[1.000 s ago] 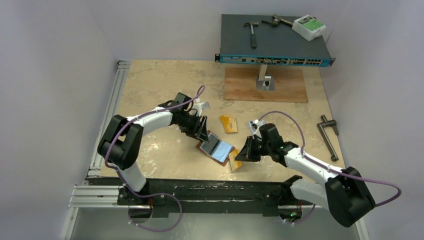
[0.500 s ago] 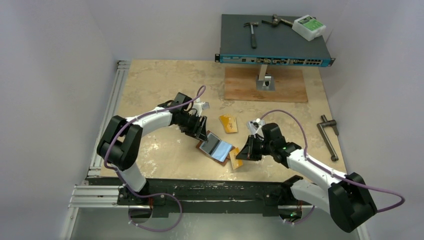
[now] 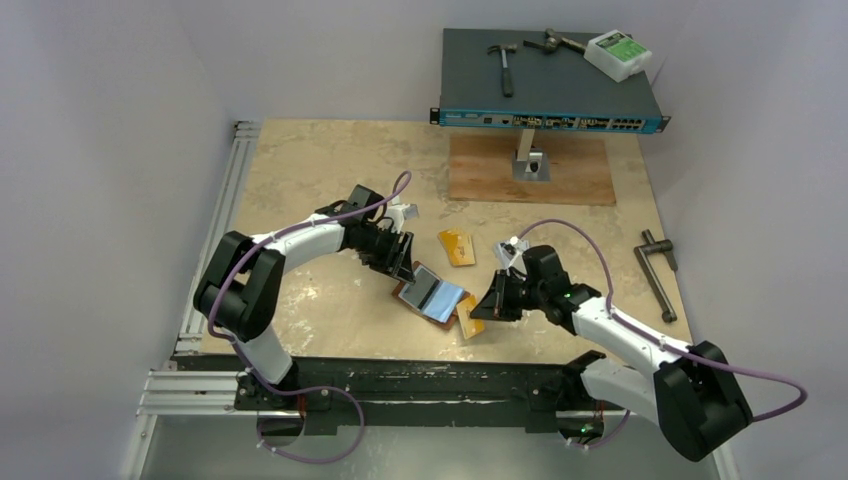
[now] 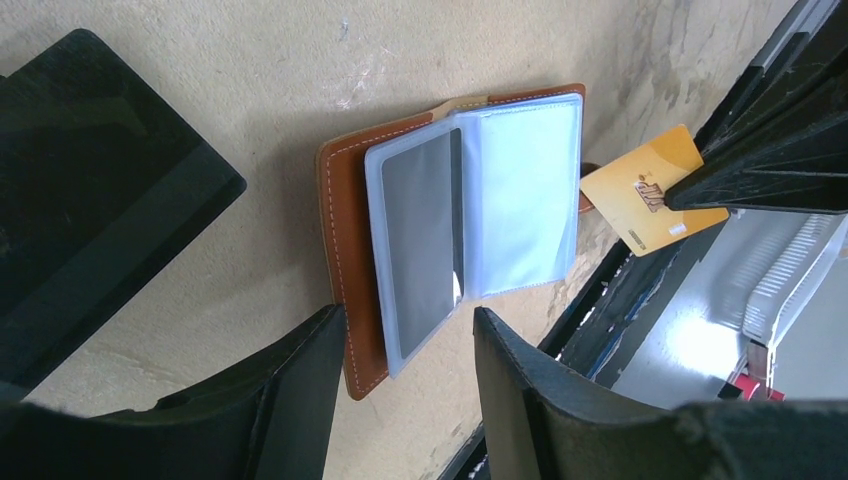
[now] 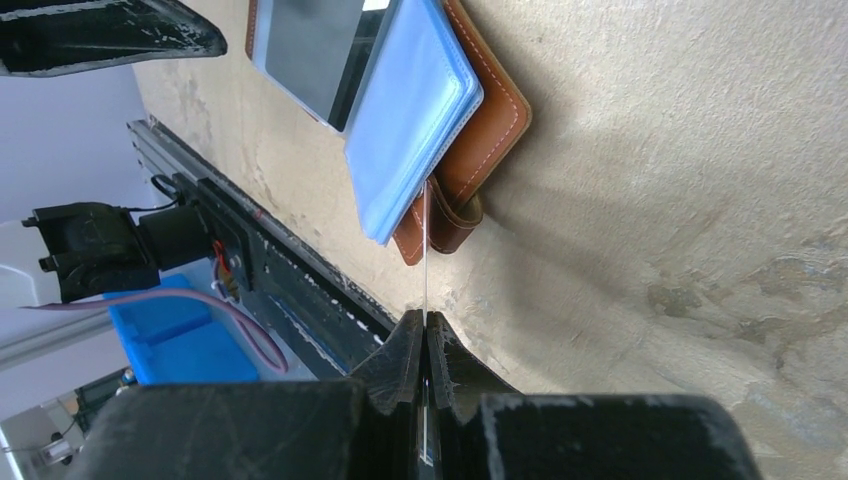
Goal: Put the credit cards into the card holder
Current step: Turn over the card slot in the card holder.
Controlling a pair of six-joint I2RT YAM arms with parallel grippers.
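Observation:
The brown card holder (image 3: 436, 297) lies open on the table with its light blue sleeves up; it also shows in the left wrist view (image 4: 345, 200) and the right wrist view (image 5: 490, 120). My right gripper (image 3: 488, 308) is shut on a gold-orange credit card (image 3: 468, 318), held on edge beside the holder's right end; the card shows edge-on in the right wrist view (image 5: 426, 240) and flat in the left wrist view (image 4: 640, 190). My left gripper (image 3: 403, 268) is open, its fingers (image 4: 290, 400) straddling the holder's left end. A second gold-orange card (image 3: 457, 247) lies flat behind the holder.
A network switch (image 3: 550, 75) with hammers on top stands on a post over a wooden board (image 3: 530, 172) at the back. A black T-handle tool (image 3: 657, 270) lies at the right. A black frame rail (image 3: 400, 375) runs along the near edge.
My right gripper has hardly moved with the card, still beside the holder's right end. The left gripper and the holder have not visibly moved.

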